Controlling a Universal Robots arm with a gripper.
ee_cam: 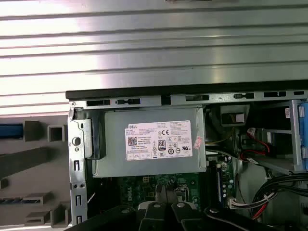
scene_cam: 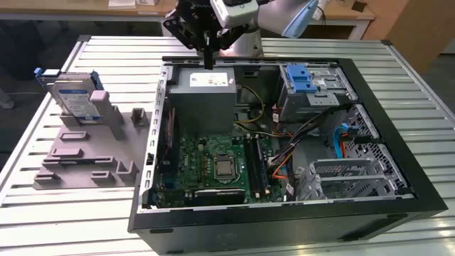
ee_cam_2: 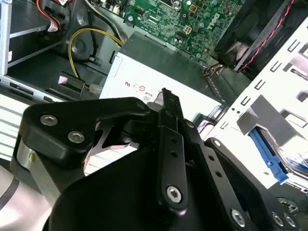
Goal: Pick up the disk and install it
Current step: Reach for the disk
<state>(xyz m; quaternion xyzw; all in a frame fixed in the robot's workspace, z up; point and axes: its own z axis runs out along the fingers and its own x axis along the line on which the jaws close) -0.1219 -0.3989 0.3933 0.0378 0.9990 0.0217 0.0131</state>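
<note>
Pincer [scene_cam: 208, 63] closed over power supply [scene_cam: 206, 98], disk [scene_cam: 75, 100] aside

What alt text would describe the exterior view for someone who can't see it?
A robot gripper hangs over the grey power supply inside an open computer case. The disk stands in a grey holder at the exterior view's left.

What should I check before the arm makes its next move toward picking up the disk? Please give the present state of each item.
1. The disk stands upright in the grey holder, outside the case: ok.
2. The gripper carries nothing: ok.
3. The gripper is at the disk: not ok; it hangs over the power supply.
4. The gripper is open for a grasp: not ok; shut.
5. The computer case is open on top: ok.
6. The drive cage with the blue latch is free: cannot tell.
</note>
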